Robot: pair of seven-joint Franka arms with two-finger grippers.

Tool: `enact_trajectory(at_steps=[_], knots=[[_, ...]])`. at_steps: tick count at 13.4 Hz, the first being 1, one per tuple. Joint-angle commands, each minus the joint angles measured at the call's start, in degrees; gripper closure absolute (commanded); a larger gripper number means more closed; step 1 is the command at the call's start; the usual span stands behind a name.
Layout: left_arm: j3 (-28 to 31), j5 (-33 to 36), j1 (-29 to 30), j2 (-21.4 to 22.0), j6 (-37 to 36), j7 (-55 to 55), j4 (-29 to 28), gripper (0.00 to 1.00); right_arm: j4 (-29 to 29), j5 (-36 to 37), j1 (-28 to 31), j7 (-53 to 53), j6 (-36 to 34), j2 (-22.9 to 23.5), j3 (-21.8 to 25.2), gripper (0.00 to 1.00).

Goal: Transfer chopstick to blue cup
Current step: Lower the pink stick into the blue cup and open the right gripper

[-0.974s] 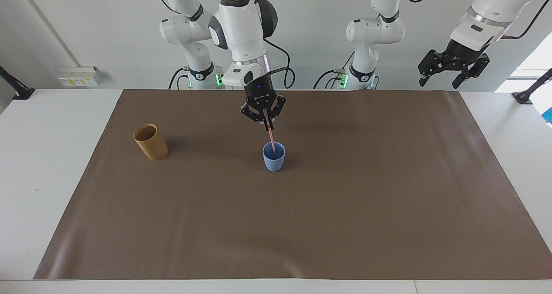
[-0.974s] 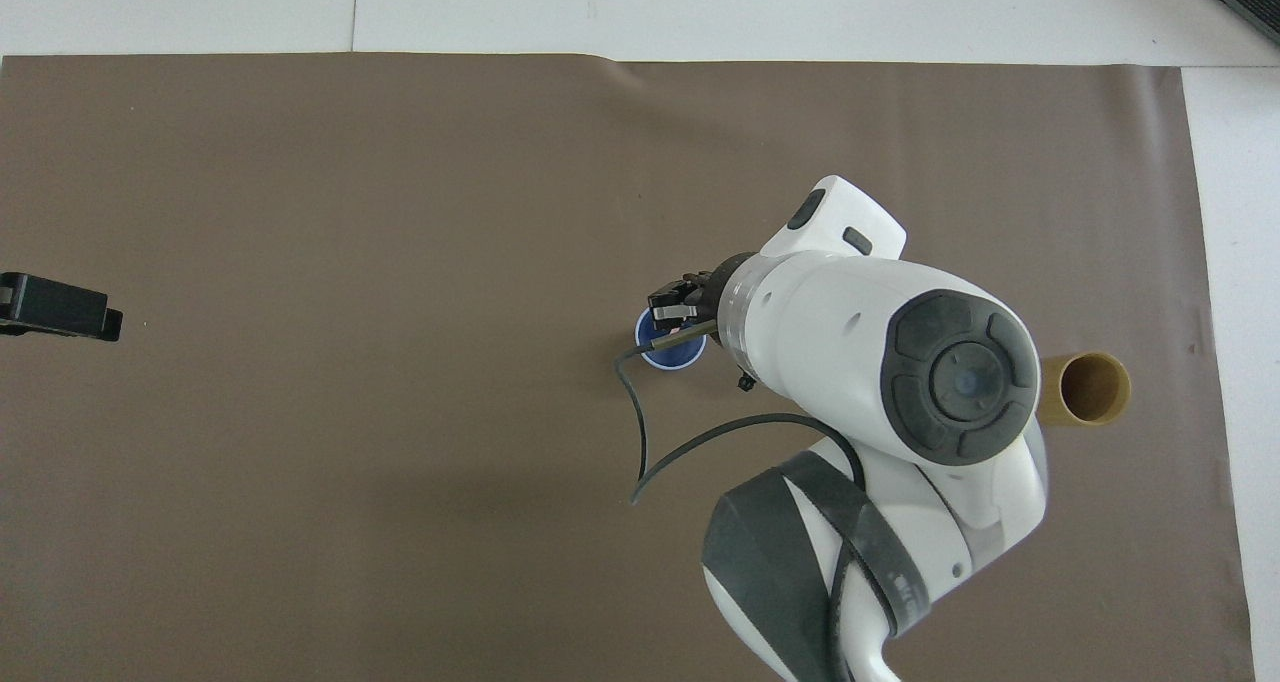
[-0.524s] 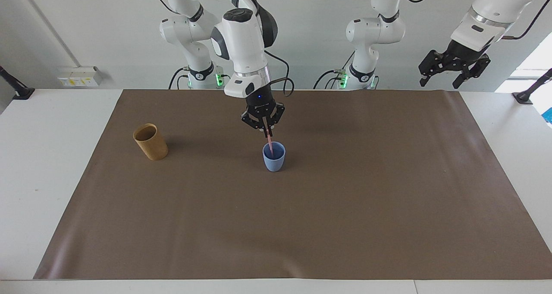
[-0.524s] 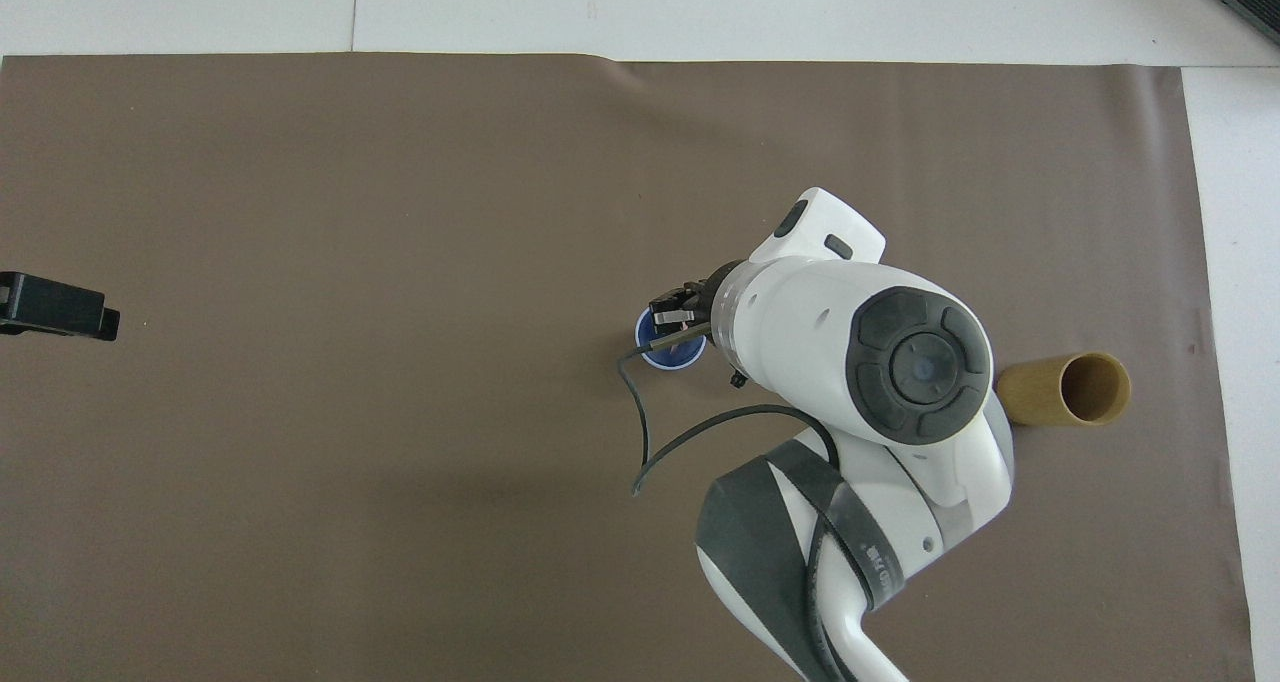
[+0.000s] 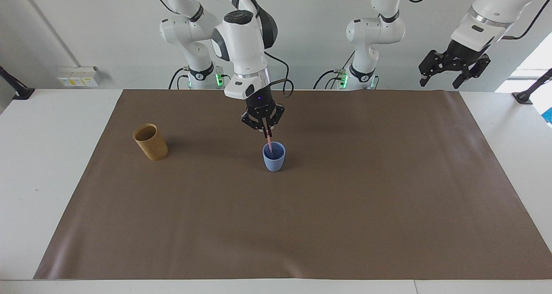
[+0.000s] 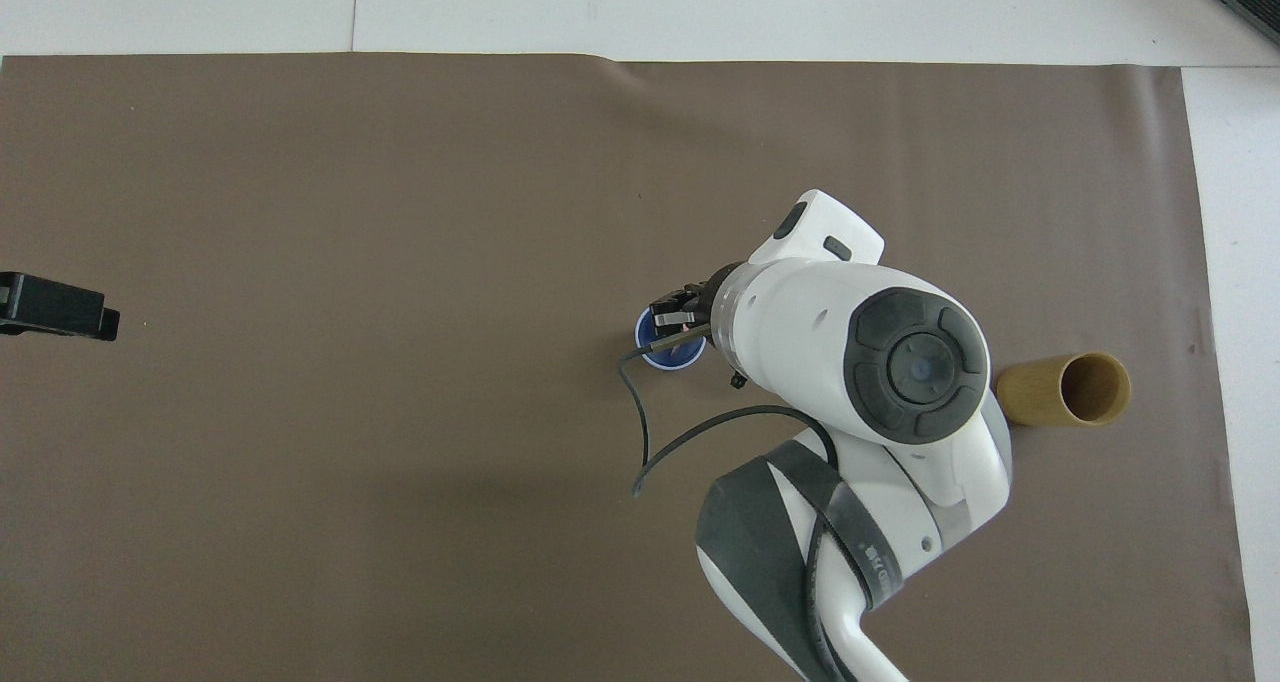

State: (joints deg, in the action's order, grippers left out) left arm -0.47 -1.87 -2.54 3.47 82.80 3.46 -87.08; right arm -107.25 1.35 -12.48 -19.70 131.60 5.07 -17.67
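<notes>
My right hand point(image 5: 266, 132) hangs just over the blue cup point(image 5: 274, 157), clenched on the top of the chopstick point(image 5: 269, 144), whose lower end dips inside the cup at a slight tilt. The cup stands on the brown mat point(image 5: 302, 225) covering the counter. My left hand point(image 5: 453, 67) waits, fingers spread and empty, high above the middle of the mat's side at its own end.

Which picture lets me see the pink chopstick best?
The facing view. There the chopstick shows as a thin pink line running from the right end effector down into the blue cup. In the overhead view the arm hides nearly all of it.
</notes>
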Motion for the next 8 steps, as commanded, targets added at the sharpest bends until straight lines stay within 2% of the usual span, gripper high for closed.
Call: enact_trajectory(at_steps=[1, 2, 5, 8], knots=[[-0.23, -1.03, 0.87, 0.4, 0.26, 0.41, -0.64, 0.0, -0.24, 1.02, -0.88, -4.98, 1.12, -0.5, 0.01, 0.42], [-0.23, -1.03, 0.87, 0.4, 0.26, 0.41, -0.64, 0.0, -0.24, 1.02, -0.88, -5.08, 1.21, -0.5, 0.09, 0.28], [-0.23, -1.03, 0.87, 0.4, 0.26, 0.41, -0.64, 0.0, -0.15, 1.02, -0.88, -5.17, 0.86, -0.59, 0.09, 0.19], [-0.23, -1.03, 0.87, 0.4, 0.26, 0.41, -0.64, 0.0, 1.34, 1.02, -0.36, -5.26, -0.28, -0.67, 0.09, 0.05]])
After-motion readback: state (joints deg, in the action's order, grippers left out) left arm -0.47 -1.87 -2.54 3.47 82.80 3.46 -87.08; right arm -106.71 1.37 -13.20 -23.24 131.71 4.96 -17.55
